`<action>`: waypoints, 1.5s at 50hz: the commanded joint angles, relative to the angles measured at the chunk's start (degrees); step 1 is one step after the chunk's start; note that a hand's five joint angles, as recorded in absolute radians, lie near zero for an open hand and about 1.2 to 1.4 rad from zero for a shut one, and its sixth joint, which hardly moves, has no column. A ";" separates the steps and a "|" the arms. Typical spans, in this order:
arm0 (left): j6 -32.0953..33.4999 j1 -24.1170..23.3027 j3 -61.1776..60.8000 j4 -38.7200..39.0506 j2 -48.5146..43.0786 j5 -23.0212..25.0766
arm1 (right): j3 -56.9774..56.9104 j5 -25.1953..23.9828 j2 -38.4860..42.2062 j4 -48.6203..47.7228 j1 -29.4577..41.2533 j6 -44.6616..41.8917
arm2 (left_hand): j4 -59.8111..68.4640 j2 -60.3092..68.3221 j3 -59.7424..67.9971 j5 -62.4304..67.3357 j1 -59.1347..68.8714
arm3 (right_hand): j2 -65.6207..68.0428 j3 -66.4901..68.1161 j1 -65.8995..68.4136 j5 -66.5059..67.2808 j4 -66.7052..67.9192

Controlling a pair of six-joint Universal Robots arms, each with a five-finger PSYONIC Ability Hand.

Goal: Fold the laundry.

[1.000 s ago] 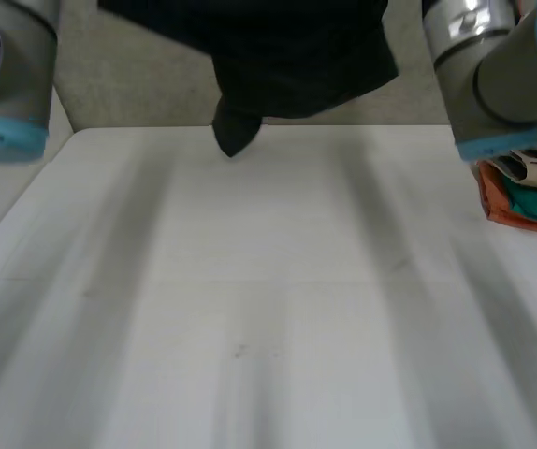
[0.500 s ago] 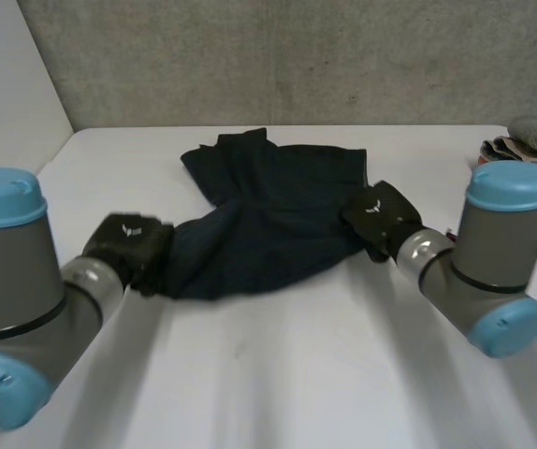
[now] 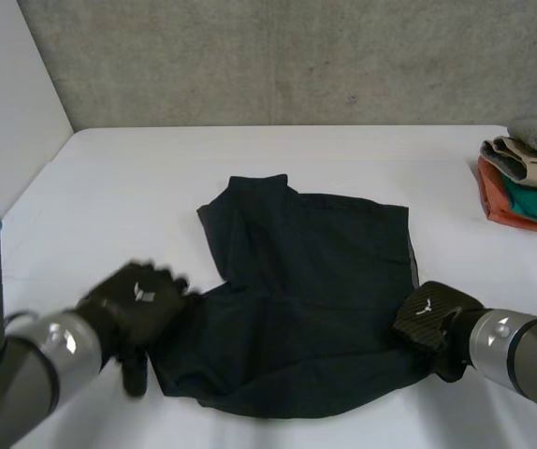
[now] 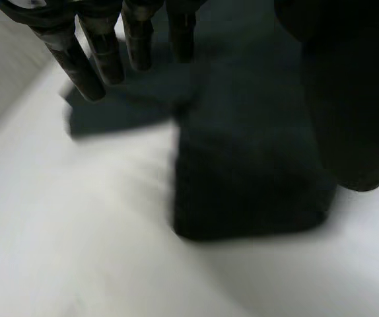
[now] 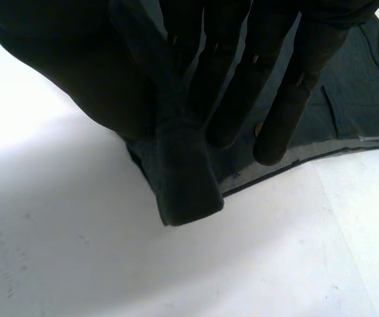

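A dark navy garment [image 3: 315, 281] lies spread nearly flat in the middle of the white table [image 3: 137, 178], with a flap folded over at its far left. My left hand [image 3: 137, 297] sits at the garment's near left corner; in the left wrist view its fingers [image 4: 90, 59] are straight and lifted off the garment [image 4: 242, 172] lying under them. My right hand [image 3: 428, 316] is at the near right corner. In the right wrist view its fingers [image 5: 269, 112] rest on the garment [image 5: 354, 86] and pinch its hem against the thumb.
A stack of folded laundry [image 3: 526, 173] in grey, beige, teal and orange stands at the table's far right edge. A concrete wall runs behind the table. Bare table surface lies to the left and beyond the garment.
Both hands drew the garment toward the near side and laid it flatter. The left hand's fingers have straightened and let go of the corner; the right hand still pinches its corner.
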 commanded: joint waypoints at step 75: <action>-16.36 3.62 2.71 -1.32 -1.84 2.04 | -8.57 4.75 6.23 -11.76 7.87 24.55 | 24.24 23.64 23.71 23.04 24.89 | 12.69 11.83 17.02 11.90 11.35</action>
